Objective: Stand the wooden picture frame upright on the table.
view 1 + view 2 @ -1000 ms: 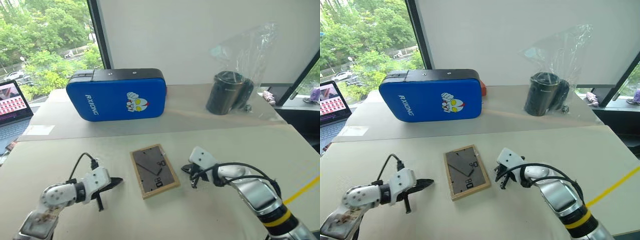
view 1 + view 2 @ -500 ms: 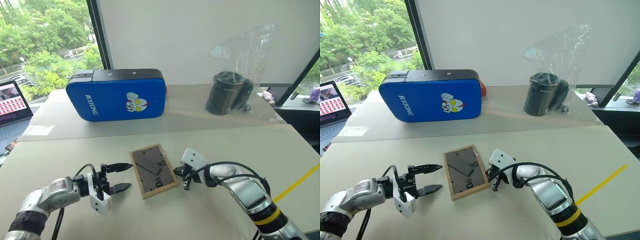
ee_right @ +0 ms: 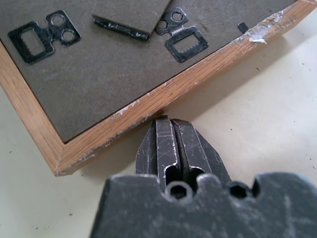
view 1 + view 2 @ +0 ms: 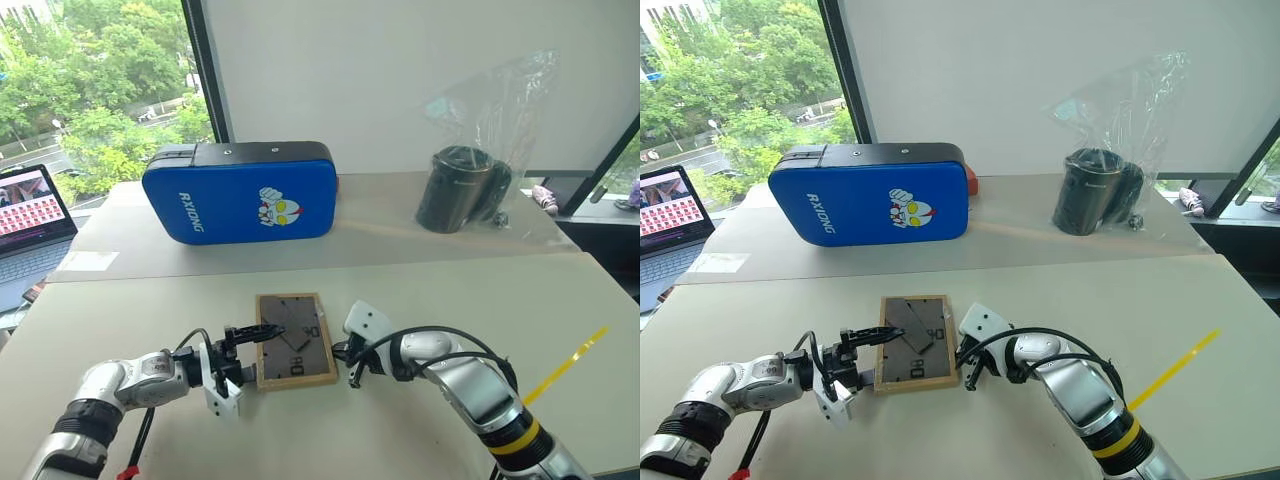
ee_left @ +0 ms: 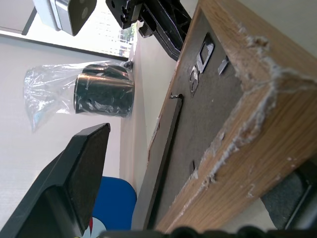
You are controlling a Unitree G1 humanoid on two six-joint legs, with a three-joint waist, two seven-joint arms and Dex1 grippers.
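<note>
Lying face-down, wooden picture frame [image 4: 295, 341], brown back, chipped edges

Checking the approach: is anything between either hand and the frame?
Nothing visible. The open left hand straddles the frame's left edge; the shut right hand is at its right edge, on the bare table.

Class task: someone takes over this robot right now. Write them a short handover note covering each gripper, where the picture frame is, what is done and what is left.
Left gripper: open, jaws straddling the left edge of the wooden picture frame, not closed on it.
Right gripper: shut, tips against the frame's right edge.
Frame: flat on the table, back panel up, between the grippers.
Done: both grippers brought to the frame.
Left: grip, lift, stand it upright.
</note>
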